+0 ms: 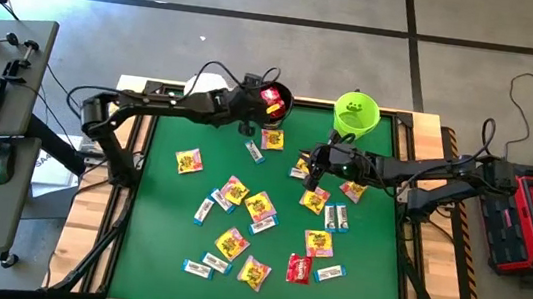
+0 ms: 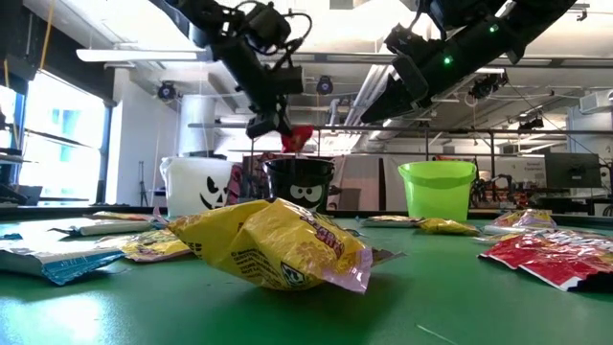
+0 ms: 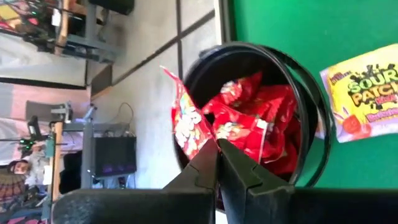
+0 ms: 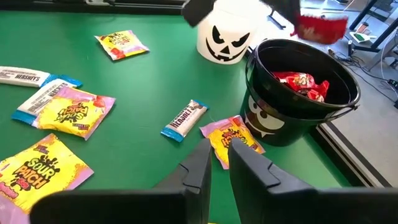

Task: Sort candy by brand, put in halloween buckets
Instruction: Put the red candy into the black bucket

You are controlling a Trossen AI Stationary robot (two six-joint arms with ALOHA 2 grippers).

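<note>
The left gripper (image 1: 270,98) hangs right over the black bucket (image 1: 282,99). Its fingers are pinched together on a red packet (image 3: 186,121), which dangles just above the bucket's mouth. The packet has not been dropped yet.

The black bucket already has a pile of red packets (image 4: 301,84) inside, so the red candy looks mostly done. One red packet on the mat (image 1: 299,268) is left, far from the black bucket, near the front edge of the green mat (image 1: 362,281).

The white bucket (image 4: 227,34) stands just beside the black bucket, and the lime green bucket (image 1: 356,112) stands farther along the same back edge. No picture shows candy inside those two, but the white one's inside is hidden.

Many yellow-and-pink packets (image 1: 260,206) and white-and-blue bars (image 1: 204,209) lie spread over the mat in front of the black bucket. One yellow-and-pink packet (image 4: 233,140) lies touching the black bucket's foot, and a bar (image 4: 185,119) lies near it. So most of the sorting seems left to do.

The right gripper (image 1: 316,170) hovers over the mat, between the black bucket and the lime green bucket and a bit nearer the front. Its fingers are only a little apart, and nothing is seen between them.
</note>
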